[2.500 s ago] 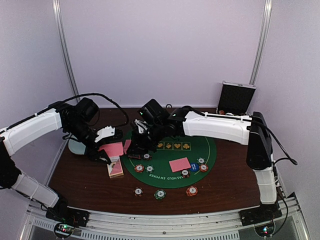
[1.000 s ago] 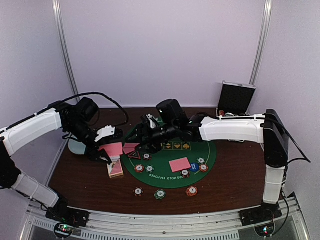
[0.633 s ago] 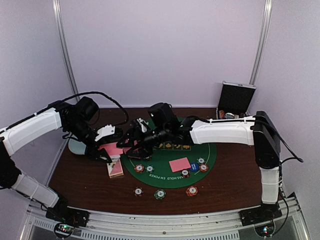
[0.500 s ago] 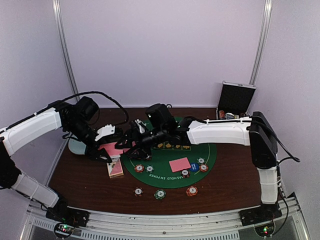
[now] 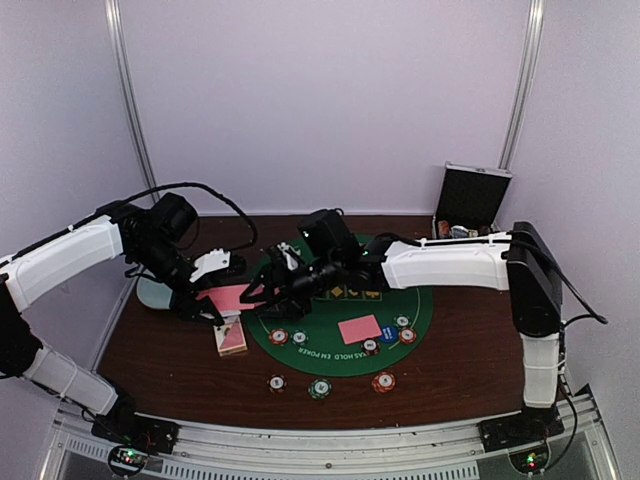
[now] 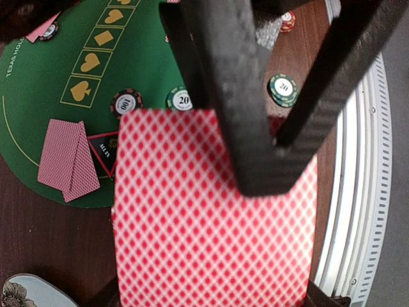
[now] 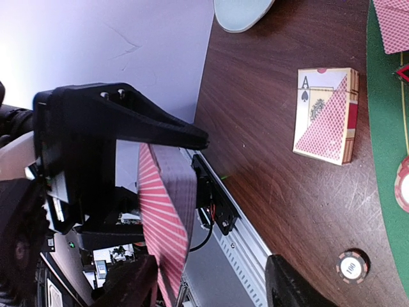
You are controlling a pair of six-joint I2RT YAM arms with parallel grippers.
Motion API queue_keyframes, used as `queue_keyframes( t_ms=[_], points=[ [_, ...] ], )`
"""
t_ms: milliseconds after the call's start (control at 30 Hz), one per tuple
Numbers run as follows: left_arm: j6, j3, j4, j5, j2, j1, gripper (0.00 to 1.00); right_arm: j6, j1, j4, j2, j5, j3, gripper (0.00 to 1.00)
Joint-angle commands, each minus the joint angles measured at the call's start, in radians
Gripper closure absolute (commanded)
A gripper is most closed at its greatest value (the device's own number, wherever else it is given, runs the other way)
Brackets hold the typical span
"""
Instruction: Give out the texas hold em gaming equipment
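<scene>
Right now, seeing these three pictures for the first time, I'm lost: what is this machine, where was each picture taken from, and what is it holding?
It is two robot arms fixed at the near edge of a table, each ending in a two-finger gripper. The wide picture comes from a camera above and behind them. The other two come from cameras on the wrists. On the table lies a round green poker mat with chips, a face-down card, a blue button and a triangular marker. Beside the mat lie a card box and three more chips. The left gripper is shut on a stack of red-backed cards. The right gripper, stretched across, is open close to that stack and holds nothing I can see.
</scene>
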Motion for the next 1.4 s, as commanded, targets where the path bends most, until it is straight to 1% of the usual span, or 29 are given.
queue_keyframes(
  t_ms=[0, 67, 100, 333, 533, 667, 800, 933, 1033, 1100, 1233, 1367],
  points=[
    [-0.003, 0.030, 0.027, 0.027, -0.014, -0.005, 1.00, -0.019, -0.034, 0.023, -0.126, 0.015, -0.062, 0.44],
    [-0.003, 0.028, 0.027, 0.027, -0.016, -0.005, 1.00, -0.018, -0.042, 0.033, -0.146, 0.017, -0.078, 0.51],
    [-0.003, 0.027, 0.025, 0.028, -0.016, -0.005, 1.00, -0.016, -0.044, 0.042, -0.152, 0.016, -0.082, 0.53],
    [-0.004, 0.028, 0.026, 0.026, -0.016, -0.005, 1.00, 0.002, -0.043, 0.062, -0.129, -0.012, -0.060, 0.59],
    [-0.003, 0.031, 0.027, 0.024, -0.013, -0.005, 1.00, -0.047, -0.041, -0.040, -0.110, -0.005, -0.034, 0.59],
    [-0.004, 0.030, 0.027, 0.025, -0.010, -0.005, 1.00, -0.035, -0.029, -0.020, -0.094, -0.016, -0.034, 0.57],
    [-0.004, 0.030, 0.026, 0.025, -0.008, -0.005, 1.00, -0.025, -0.006, -0.010, -0.050, -0.032, 0.011, 0.53],
    [-0.003, 0.028, 0.026, 0.024, -0.013, -0.005, 1.00, -0.016, 0.008, -0.012, -0.007, -0.040, 0.058, 0.53],
    [-0.003, 0.027, 0.026, 0.022, -0.018, -0.005, 1.00, -0.006, 0.010, -0.003, 0.005, -0.040, 0.063, 0.53],
    [-0.003, 0.024, 0.025, 0.018, -0.020, -0.005, 1.00, -0.010, 0.009, -0.010, 0.001, -0.034, 0.062, 0.54],
    [-0.002, 0.022, 0.027, 0.018, -0.020, -0.005, 1.00, -0.032, 0.005, -0.052, -0.018, -0.020, 0.050, 0.61],
    [-0.002, 0.025, 0.026, 0.022, -0.018, -0.005, 1.00, -0.036, -0.002, -0.056, -0.043, -0.012, 0.022, 0.64]
  ],
)
